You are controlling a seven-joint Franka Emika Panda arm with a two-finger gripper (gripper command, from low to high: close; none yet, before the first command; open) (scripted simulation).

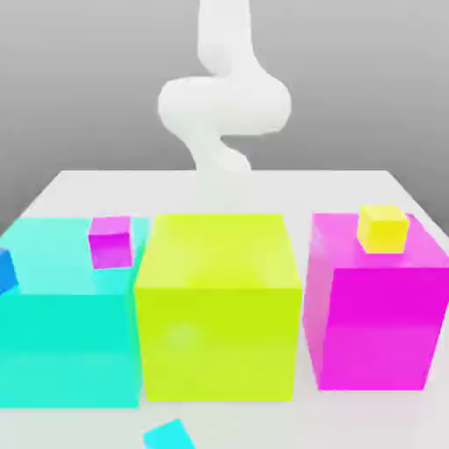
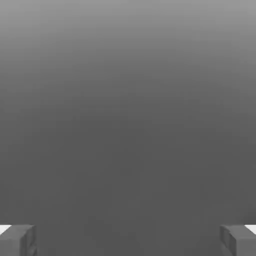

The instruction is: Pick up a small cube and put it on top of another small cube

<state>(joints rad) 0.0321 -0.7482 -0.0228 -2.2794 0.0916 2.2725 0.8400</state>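
Lying near the desk's front edge: small light cyan cube. Sitting on the big cyan block: small magenta cube. Spreading wide on nothing: gripper, both cubes nowhere between the jaws.

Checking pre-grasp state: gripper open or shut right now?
Open. In the hand view the gripper has its two fingertips at opposite edges of the frame, a wide empty gap between them and nothing held.
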